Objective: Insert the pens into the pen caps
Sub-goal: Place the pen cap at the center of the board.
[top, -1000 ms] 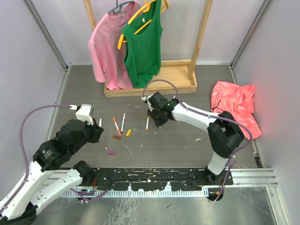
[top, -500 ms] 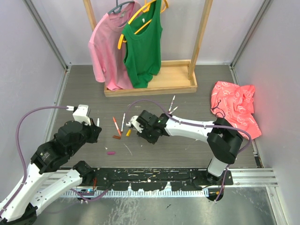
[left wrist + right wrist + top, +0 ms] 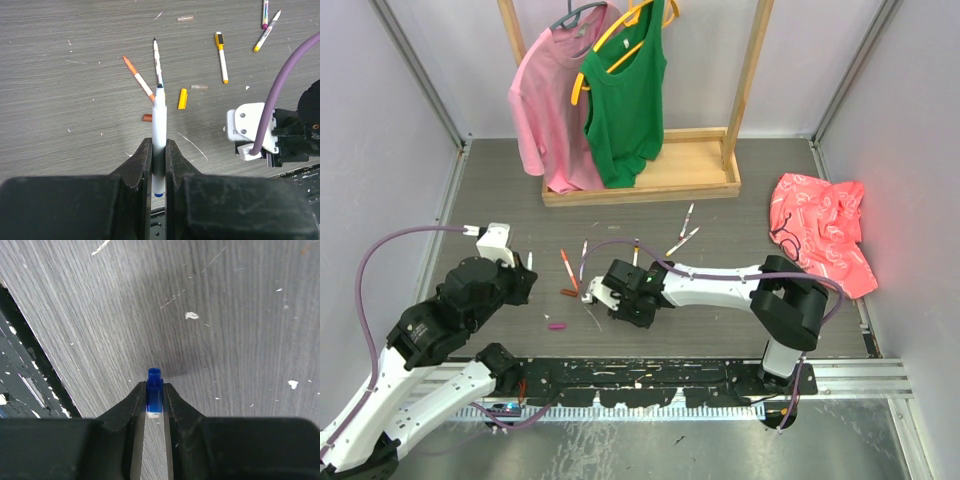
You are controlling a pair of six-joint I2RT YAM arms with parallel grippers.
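1. Your left pincer [image 3: 159,150] is clamped almost fully closed on a slim white-barrelled pen [image 3: 159,112]. The smooth round barrel stands out from between the two matte black fingers. Its dark pointed tip leads, and a blue end shows low in the gap.
2. Your right pincer [image 3: 154,395] is closed tight on a blue pen cap [image 3: 154,379], a short glossy plastic tube. Its narrow end pokes out just past the fingertips.
3. That cap is held over the tabletop [image 3: 75,100], a grey surface with fine wood grain, flecked with white scuffs and scratches.
4. From above, your right pincer reaches across to the left side and sits near your left pincer without touching it.
5. Ahead of the held pen, an orange-tipped pen [image 3: 139,80] and a thinner black-tipped pen [image 3: 157,62] lie flat in a narrow V.
6. A stubby yellow cap [image 3: 182,98] lies just right of that V, and a brown cap [image 3: 147,118] lies just left of the held barrel.
7. Farther right lies a yellow-ended pen [image 3: 221,57] with a black band.
8. A small magenta cap [image 3: 557,326] lies alone near the tabletop's front edge.
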